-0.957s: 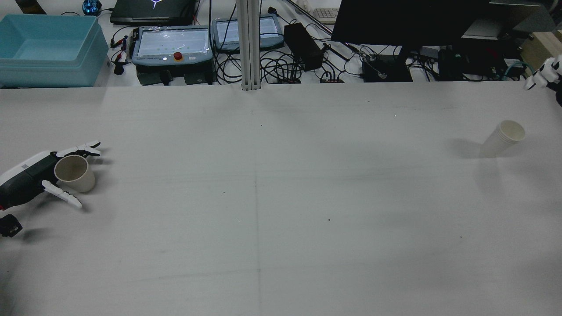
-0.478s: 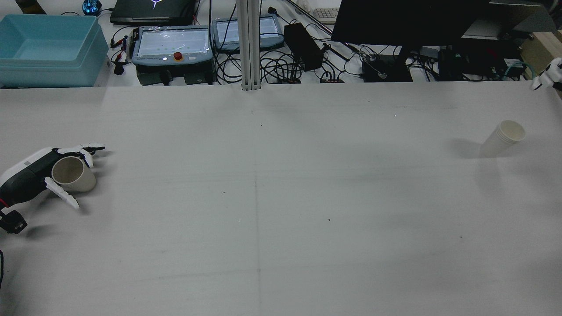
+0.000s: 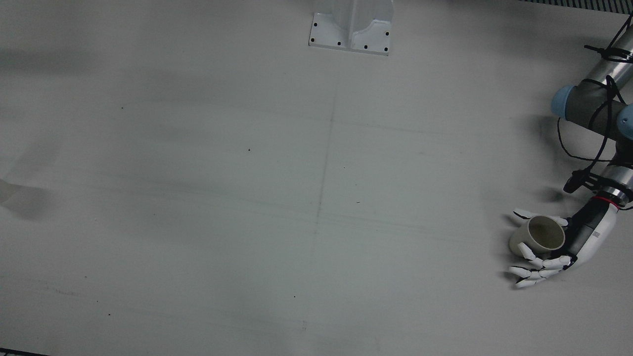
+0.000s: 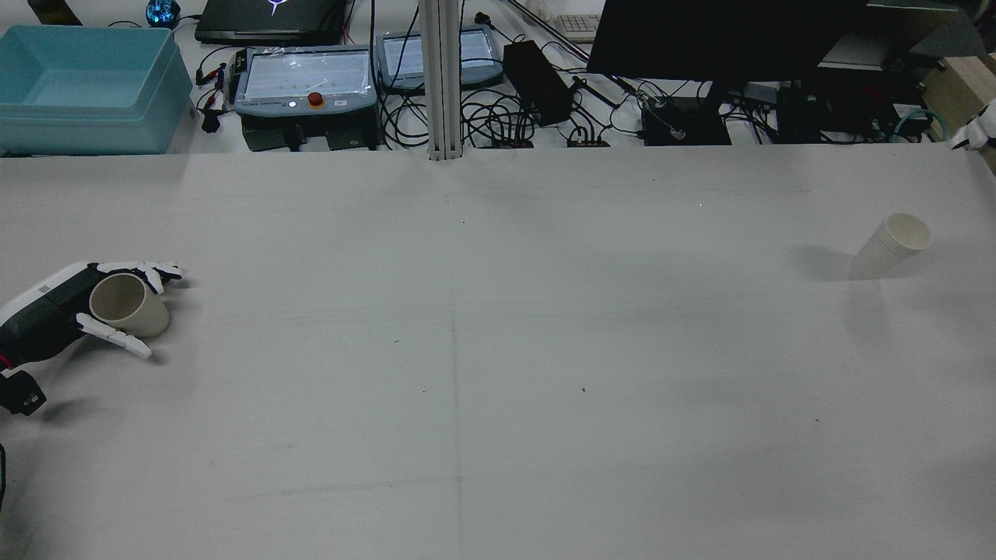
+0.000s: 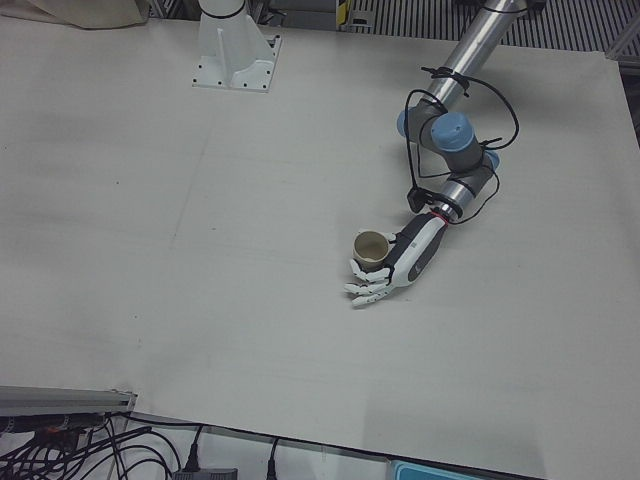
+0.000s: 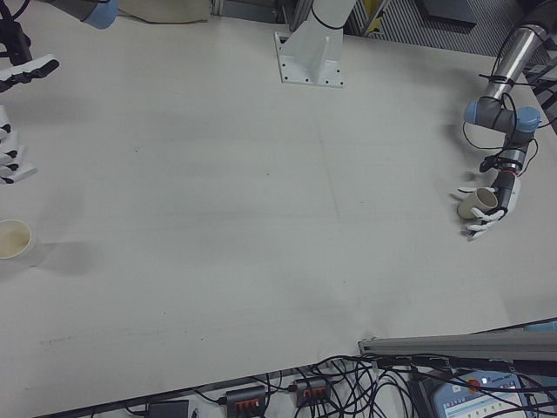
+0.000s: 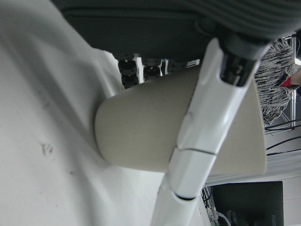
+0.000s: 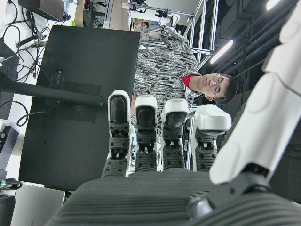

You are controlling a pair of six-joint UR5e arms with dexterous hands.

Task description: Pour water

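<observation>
My right hand (image 4: 977, 131) is mostly cut off at the far edge — fingers apart, holding nothing. My left hand (image 3: 568, 247) wraps the smooth tan cup (image 3: 539, 236) on the flat grey surface (image 3: 296, 198); white paper cups (image 4: 893, 244) stand far away.

The light is soft and even, coming from above. My table (image 4: 498, 350) looks pale grey with faint, blurry shadows. My left hand camera is so close that the cup (image 7: 141, 132) looks big.
</observation>
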